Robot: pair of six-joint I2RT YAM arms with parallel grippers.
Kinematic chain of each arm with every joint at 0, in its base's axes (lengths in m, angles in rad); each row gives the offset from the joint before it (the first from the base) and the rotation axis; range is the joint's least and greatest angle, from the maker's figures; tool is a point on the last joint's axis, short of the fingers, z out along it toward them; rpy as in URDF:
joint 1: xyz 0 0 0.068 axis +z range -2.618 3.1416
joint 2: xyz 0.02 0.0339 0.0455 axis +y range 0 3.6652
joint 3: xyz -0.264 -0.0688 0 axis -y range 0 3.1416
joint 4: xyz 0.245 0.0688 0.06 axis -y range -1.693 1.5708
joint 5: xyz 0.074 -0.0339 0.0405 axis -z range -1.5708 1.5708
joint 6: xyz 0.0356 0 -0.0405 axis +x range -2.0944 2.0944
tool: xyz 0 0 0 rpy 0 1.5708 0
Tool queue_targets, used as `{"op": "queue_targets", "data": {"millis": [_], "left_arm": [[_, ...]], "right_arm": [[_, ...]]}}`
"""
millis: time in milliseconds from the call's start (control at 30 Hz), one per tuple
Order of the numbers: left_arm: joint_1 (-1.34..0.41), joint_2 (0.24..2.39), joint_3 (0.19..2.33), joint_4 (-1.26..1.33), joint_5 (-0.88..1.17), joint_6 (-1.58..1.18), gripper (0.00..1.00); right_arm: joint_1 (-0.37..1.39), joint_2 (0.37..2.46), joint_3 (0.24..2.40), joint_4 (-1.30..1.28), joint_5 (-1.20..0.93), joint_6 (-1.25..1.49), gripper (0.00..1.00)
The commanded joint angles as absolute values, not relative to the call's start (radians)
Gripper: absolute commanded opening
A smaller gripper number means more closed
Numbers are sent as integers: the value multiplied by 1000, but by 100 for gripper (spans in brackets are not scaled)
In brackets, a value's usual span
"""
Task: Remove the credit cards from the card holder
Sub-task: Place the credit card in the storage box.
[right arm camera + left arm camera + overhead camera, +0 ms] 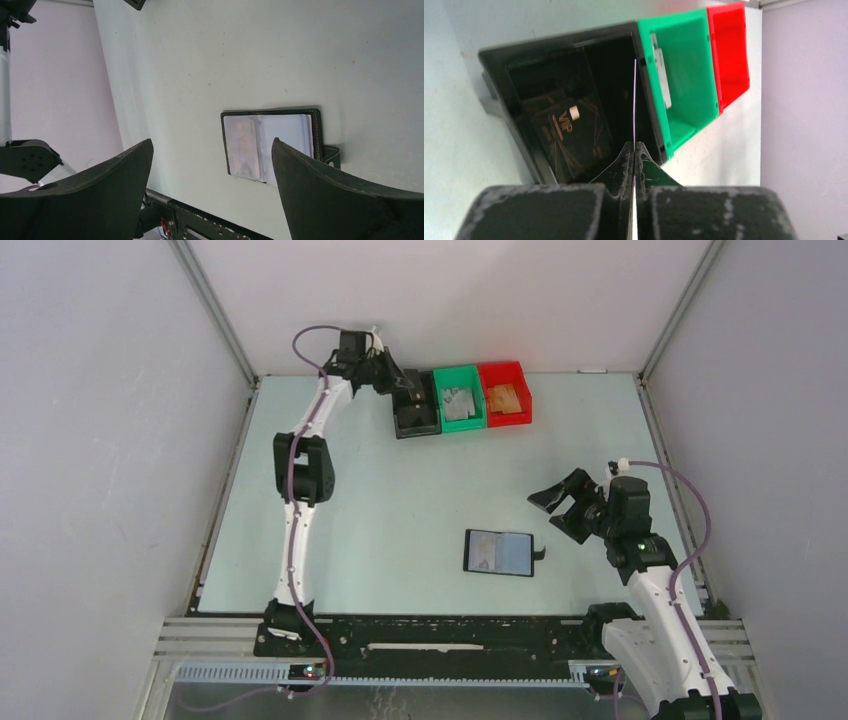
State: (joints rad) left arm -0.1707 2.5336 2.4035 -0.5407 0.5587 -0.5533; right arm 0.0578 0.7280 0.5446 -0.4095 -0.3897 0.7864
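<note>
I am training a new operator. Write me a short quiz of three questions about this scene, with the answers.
1. True or false: the card holder lies open on the table.
2. The left gripper, shut on a thin card, is above which bin? A) black bin B) green bin C) red bin
3. Fill in: the jaws of the right gripper are ____.
Key: 1 true; 2 A; 3 open.
</note>
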Motion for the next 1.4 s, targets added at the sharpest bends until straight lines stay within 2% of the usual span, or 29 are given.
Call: {"op": "queue_targets", "data": {"millis": [0, 367, 467, 533, 600, 833, 1100, 1367], "left_arm": [[-178, 2603, 2520, -447, 536, -586, 0], [-188, 2626, 2505, -464, 525, -578, 2], [-192, 2622, 2505, -477, 519, -579, 18], [-194, 2617, 2504, -490, 512, -576, 26], [-196, 2609, 2501, -501, 510, -570, 29], [-208, 2495, 2407, -548, 471, -518, 29], [-239, 2214, 2205, -585, 417, -428, 29], [-307, 1922, 1891, -584, 375, -414, 29]], "right_arm": [[62, 720, 580, -424, -382, 781, 97], [68, 725, 580, -428, -370, 788, 97], [73, 724, 580, -429, -366, 789, 97], [76, 721, 580, -432, -364, 791, 97], [78, 717, 579, -435, -361, 793, 97], [98, 701, 579, -445, -347, 799, 97], [165, 699, 578, -448, -285, 801, 97], [268, 741, 575, -445, -210, 811, 96]]}}
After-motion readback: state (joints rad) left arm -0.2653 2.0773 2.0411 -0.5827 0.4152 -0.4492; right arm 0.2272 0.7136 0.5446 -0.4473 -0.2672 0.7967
